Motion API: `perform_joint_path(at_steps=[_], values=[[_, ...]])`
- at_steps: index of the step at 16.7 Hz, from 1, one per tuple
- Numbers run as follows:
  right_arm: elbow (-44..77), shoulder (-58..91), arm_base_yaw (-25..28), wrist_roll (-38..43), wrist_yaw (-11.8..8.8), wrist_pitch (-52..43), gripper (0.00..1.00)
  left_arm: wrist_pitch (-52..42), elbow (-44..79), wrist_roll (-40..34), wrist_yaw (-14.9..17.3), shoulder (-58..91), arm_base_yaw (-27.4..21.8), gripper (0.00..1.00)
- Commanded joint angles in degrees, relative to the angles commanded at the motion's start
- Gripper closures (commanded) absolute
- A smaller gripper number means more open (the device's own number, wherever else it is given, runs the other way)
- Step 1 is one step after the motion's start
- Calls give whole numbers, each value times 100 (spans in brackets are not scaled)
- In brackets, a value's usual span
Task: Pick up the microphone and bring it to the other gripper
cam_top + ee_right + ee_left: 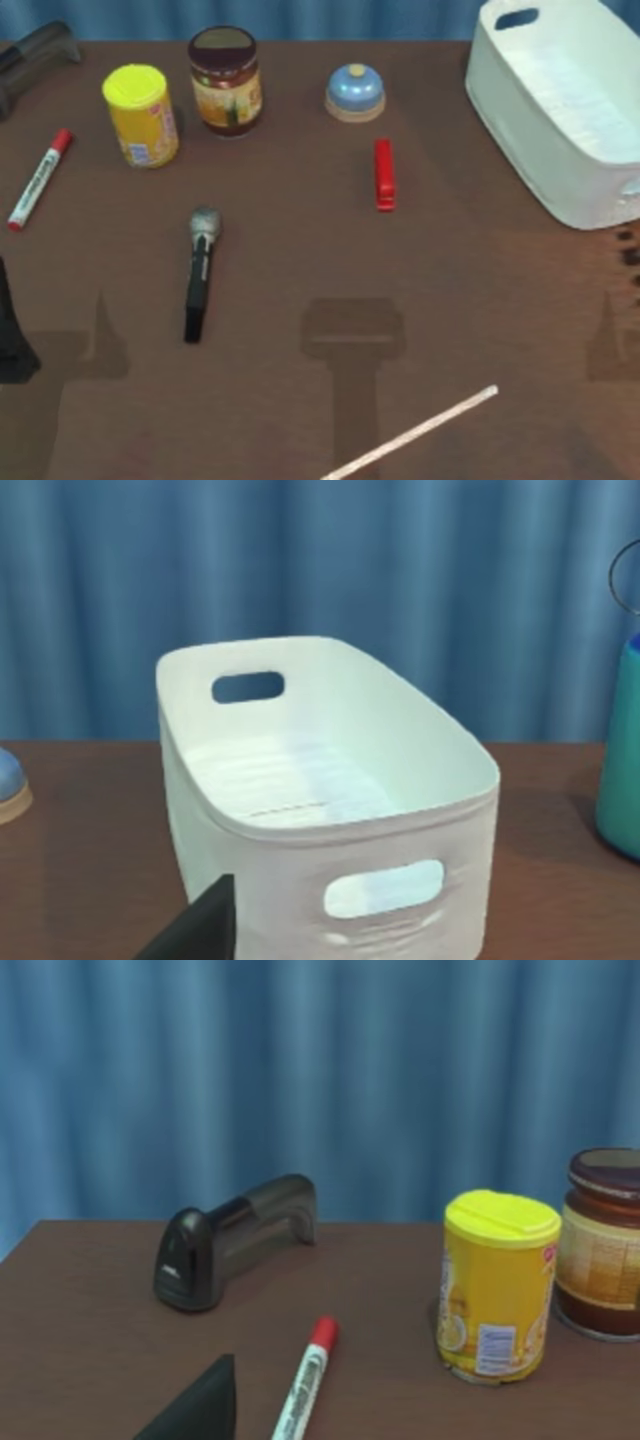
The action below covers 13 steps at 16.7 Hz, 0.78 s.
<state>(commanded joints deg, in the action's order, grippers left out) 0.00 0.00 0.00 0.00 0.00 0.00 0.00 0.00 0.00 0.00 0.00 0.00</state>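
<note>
Simulated tabletop (300, 420) — blue curtain (300, 1080)

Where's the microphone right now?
In the top view the microphone lies flat on the table's left half, head pointing away, below the yellow can and the jar, left of the red stapler. Neither pincer touches it.

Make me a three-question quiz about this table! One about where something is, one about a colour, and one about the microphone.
1. What lies nearest the bell?
A. red stapler
B. marker
C. wooden stick

2. What colour is the can's lid?
A. blue
B. yellow
C. white

3. How is the microphone now?
A. standing upright
B. inside the white basket
C. lying flat on the table, untouched

Answers: 1 A, the stapler lies just below the bell in the top view. 2 B, lid and body are yellow. 3 C, it lies alone, no fingers near.
</note>
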Motion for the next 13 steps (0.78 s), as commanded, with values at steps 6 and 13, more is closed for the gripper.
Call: perform_joint_path(at_steps=[6,13], values=[[0,0,0,0,0,0,0,-371,556,-146,3,595,-168,0],[0,0,0,0,0,0,0,-2042,2942,-778,-51,3865,-842,0]])
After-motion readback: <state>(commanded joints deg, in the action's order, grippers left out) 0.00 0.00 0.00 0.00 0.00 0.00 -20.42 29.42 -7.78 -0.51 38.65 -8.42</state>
